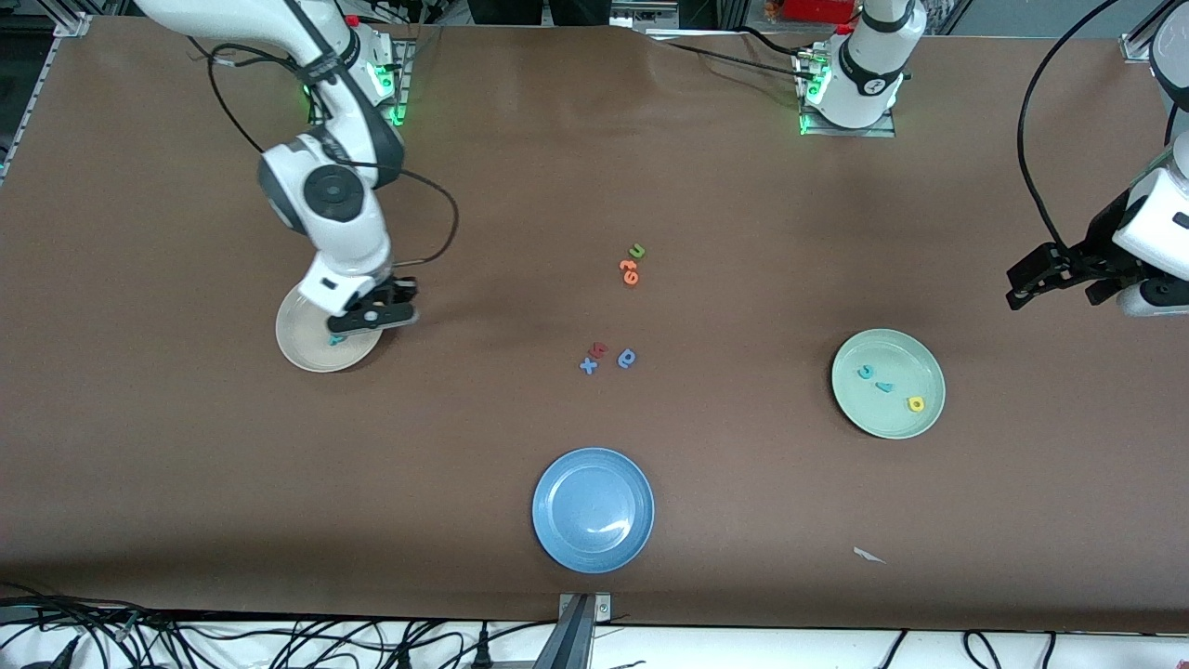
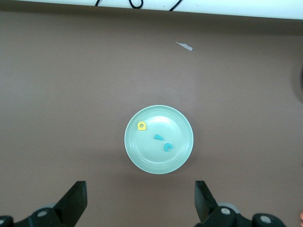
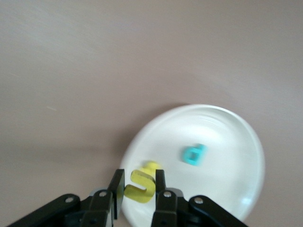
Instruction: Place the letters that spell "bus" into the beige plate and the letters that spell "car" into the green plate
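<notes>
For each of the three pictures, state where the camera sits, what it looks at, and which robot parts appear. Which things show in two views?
Front view: high across the table, facing both arms, three plates.
Left wrist view: above the green plate, left gripper open.
Right wrist view: over the beige plate, right gripper shut on the yellow s.
Shared: each plate also shows in the front view.
</notes>
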Controlling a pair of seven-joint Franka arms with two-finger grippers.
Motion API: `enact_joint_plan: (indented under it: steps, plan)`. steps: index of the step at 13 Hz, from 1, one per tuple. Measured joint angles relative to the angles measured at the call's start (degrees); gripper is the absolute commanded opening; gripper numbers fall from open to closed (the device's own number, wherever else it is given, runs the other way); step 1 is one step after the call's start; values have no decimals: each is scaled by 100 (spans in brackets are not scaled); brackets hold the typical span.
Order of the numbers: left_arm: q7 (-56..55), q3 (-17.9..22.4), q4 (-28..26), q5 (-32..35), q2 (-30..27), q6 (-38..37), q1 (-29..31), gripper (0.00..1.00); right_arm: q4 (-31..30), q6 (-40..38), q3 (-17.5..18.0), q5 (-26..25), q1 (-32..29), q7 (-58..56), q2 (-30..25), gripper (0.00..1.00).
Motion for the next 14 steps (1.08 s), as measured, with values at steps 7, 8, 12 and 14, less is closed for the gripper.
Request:
enact_joint_plan:
  steps: [7, 8, 12, 14]
  plan:
    - [0, 0, 0, 0, 4, -8, -11, 100, -215, -270, 4, 864, -384, -445, -90, 99]
    - [0, 0, 0, 0, 4, -8, -11, 100, -214, -301, 5, 1026, -384, -446, -103, 100]
    - [0, -1, 0, 0, 8, -12, -13, 100, -85, -422, 19, 1405, -384, -466, -310, 100]
    - [0, -2, 0, 0, 18, -17, -15, 100, 262, -650, 32, 1429, -382, -495, -400, 100]
